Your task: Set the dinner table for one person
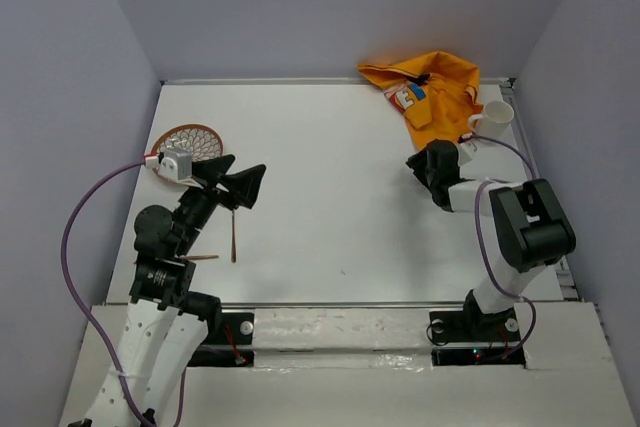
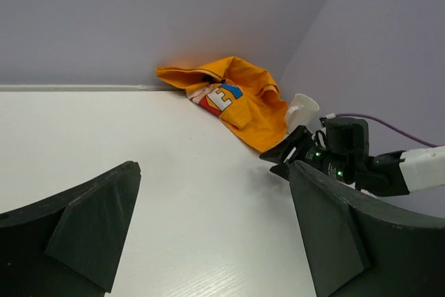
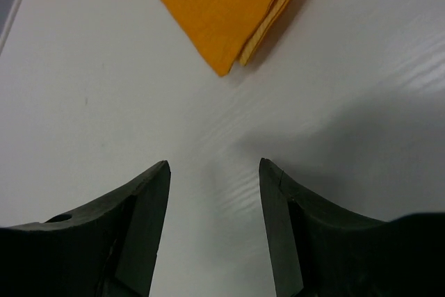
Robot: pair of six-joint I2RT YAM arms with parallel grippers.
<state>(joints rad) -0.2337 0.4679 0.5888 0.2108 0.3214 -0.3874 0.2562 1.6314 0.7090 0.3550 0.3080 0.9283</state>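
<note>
The white dinner table (image 1: 330,217) fills the top view. An orange printed cloth mat (image 1: 432,89) lies crumpled at the back right corner, with a white cup (image 1: 497,115) beside it. A round woven plate (image 1: 192,141) lies at the left edge. A wooden spoon (image 1: 233,237) lies on the table below my left gripper (image 1: 245,174), which is open, empty and held above the table. My right gripper (image 1: 414,166) is open and empty, low over the table just in front of the cloth (image 3: 229,5). The cloth (image 2: 236,99) and cup (image 2: 302,110) also show in the left wrist view.
A second thin wooden utensil (image 1: 198,258) lies by the left arm, partly hidden. Grey walls close in the table at the back and both sides. A purple cable loops off each arm. In the left wrist view the right gripper (image 2: 284,156) shows near the cloth.
</note>
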